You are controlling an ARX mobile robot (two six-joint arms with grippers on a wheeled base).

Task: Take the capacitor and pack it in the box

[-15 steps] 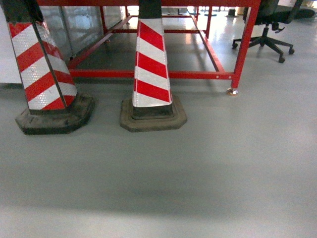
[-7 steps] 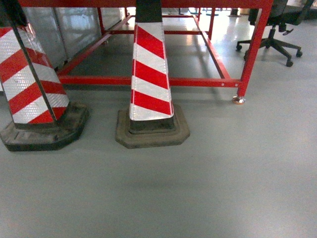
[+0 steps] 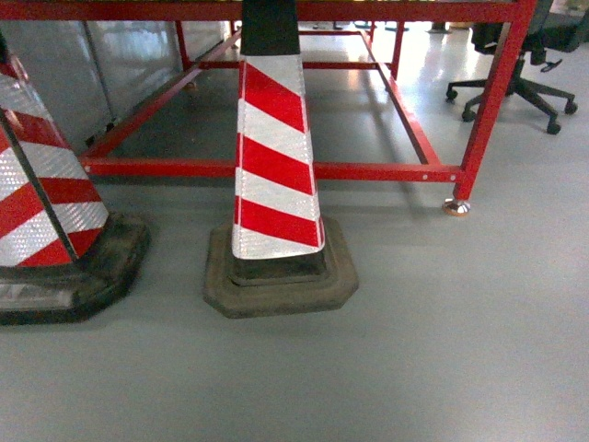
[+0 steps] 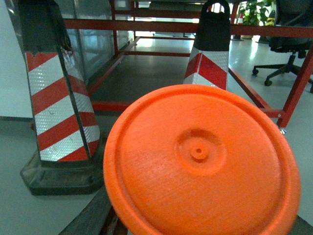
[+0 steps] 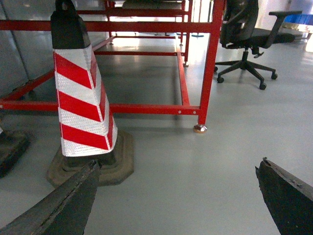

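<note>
Robot facing striped cones [image 3: 276, 175] and red frame [image 3: 276, 170] — travelling, already picked, it seems. Capacitor in left gripper, box showing nowhere. Right gripper [image 5: 176, 196] gaping wide, empty. Left fingers hiding behind orange disc [image 4: 200, 161] — the capacitor. Next: finding box.

Even indoor light, cool cast. Brightest at far back, where the grey floor [image 3: 433, 55] shows pale glare under the red frame [image 3: 276, 170]. Soft shadows around cone [image 3: 276, 175] bases. Head view slightly soft, grainy. Left wrist view: orange disc [image 4: 200, 161] close up, sharp surface texture. Right wrist view: dark blurred edges at the bottom corners.
</note>
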